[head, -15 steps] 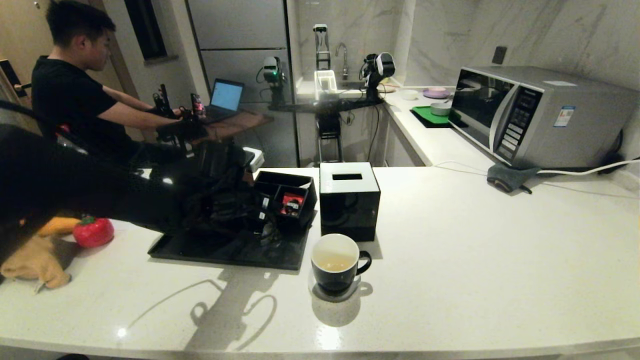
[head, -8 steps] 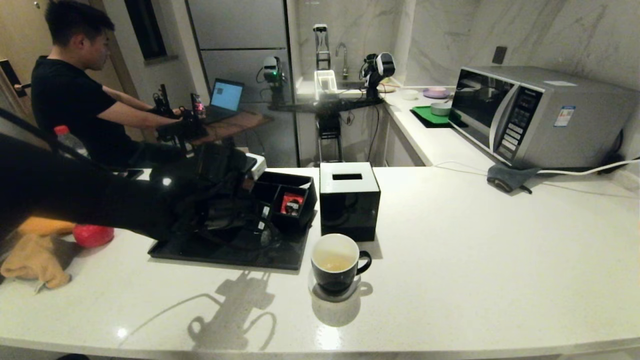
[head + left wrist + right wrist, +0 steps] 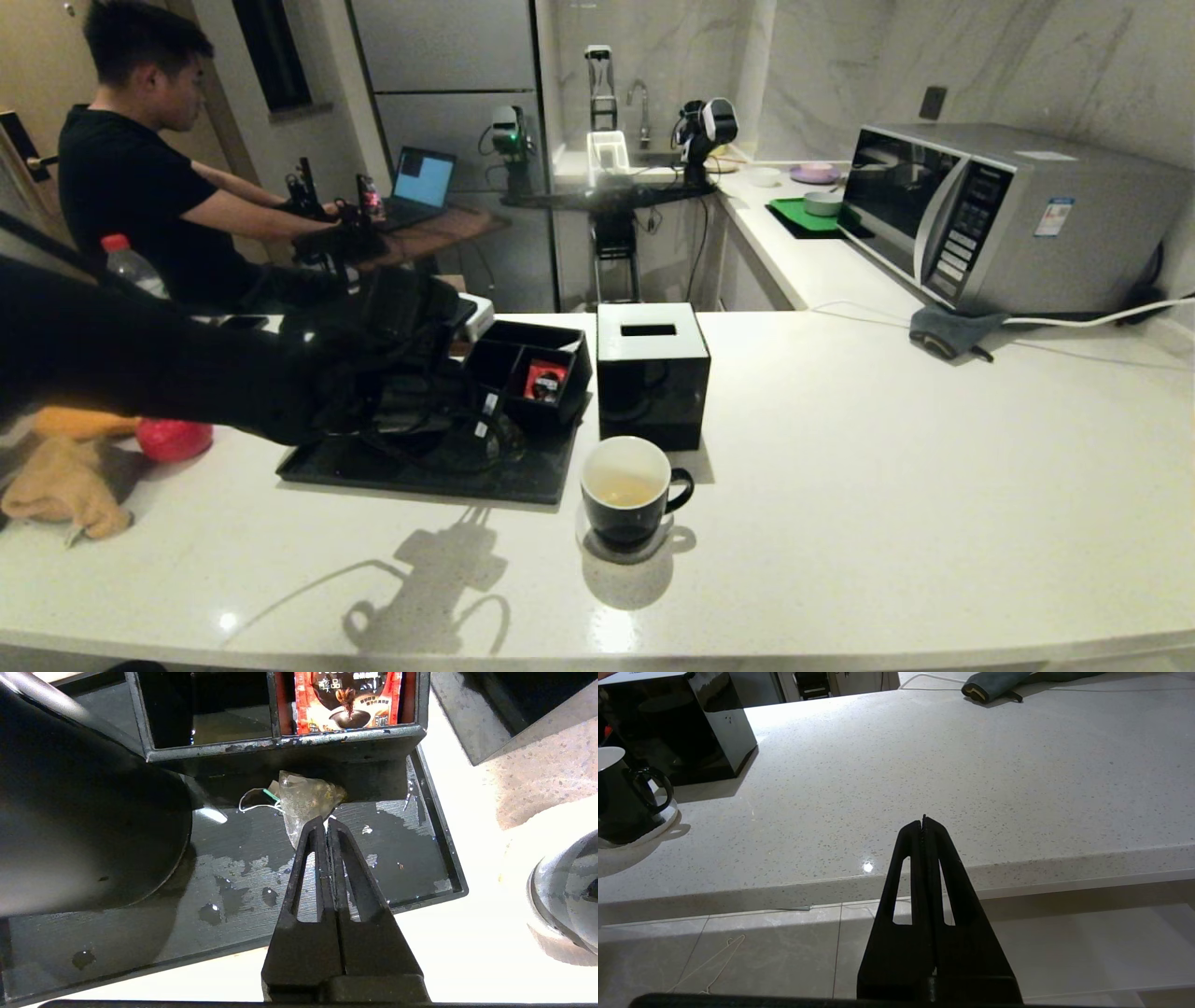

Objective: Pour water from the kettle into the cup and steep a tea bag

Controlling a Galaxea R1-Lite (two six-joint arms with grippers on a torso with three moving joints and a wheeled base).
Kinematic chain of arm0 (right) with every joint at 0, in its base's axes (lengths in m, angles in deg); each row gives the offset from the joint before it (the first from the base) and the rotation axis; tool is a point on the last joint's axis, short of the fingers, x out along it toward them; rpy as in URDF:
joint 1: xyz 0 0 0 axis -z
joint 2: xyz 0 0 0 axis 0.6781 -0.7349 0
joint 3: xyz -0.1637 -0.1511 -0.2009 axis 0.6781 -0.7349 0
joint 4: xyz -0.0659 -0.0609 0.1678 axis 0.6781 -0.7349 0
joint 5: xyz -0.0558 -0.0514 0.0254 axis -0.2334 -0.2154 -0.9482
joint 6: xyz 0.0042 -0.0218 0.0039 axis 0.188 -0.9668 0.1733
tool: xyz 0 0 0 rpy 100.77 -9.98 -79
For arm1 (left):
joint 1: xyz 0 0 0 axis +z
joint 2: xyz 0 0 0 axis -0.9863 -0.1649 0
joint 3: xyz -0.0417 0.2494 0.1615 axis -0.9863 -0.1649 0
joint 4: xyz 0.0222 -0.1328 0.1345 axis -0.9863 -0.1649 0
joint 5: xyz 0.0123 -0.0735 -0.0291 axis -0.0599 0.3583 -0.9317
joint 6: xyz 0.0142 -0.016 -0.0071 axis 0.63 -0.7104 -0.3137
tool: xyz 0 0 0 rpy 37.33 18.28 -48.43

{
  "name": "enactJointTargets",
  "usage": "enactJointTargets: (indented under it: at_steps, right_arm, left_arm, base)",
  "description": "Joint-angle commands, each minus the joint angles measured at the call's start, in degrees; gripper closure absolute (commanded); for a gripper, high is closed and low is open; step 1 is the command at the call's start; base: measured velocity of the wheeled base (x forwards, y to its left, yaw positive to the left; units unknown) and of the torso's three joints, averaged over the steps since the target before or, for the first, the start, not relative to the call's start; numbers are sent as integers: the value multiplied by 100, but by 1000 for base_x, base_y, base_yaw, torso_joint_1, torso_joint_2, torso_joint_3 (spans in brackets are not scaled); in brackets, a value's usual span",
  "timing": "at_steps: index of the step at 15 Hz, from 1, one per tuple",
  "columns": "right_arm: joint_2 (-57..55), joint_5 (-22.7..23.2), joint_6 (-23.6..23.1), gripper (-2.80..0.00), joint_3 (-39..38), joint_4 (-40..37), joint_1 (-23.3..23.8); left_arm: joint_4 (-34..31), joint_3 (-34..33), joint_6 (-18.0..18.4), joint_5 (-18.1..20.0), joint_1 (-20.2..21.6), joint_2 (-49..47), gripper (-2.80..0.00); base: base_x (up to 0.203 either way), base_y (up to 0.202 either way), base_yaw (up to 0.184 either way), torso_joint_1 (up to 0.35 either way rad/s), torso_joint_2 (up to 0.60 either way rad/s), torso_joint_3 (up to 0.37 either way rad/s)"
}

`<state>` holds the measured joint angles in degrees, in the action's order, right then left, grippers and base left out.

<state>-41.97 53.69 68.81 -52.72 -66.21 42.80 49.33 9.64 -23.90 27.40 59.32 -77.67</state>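
Left gripper (image 3: 325, 823) pinched tight above the tea bag (image 3: 306, 801) lying on the wet tray (image 3: 420, 877) beside the kettle (image 3: 84, 826). Right gripper (image 3: 923, 822) clamped together, empty, near the counter's edge. Cup (image 3: 627, 492) just past the tray.

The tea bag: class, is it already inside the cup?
No: in the left wrist view the tea bag lies on the wet black tray, below the left tool, and the cup holds only liquid.

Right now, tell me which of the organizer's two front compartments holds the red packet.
It's the compartment nearer the black cube box: the red packet stands inside it. The neighbouring compartment, on the kettle's side, shows no packet.
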Motion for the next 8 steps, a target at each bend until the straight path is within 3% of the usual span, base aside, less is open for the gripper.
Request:
enactJointTargets:
  at_steps: [1,6,7,8]
  right_arm:
    - [-7,-1,2,0,0,3,-1]
    - [-7,-1,2,0,0,3,-1]
    - [-7,-1,2,0,0,3,-1]
    - [-7,-1,2,0,0,3,-1]
  left_arm:
    - [-1,18,-10,-2,1,-78,0]
    - [7,37,-68,7,9,-261,0]
    - [7,23,-110,-2,9,-293,-280]
    - [15,10,-132,0,18,-325,-280]
  base:
    - [0,0,0,0,0,0]
    - [0,0,0,0,0,0]
    - [0,0,0,0,0,0]
    - [0,0,0,0,0,0]
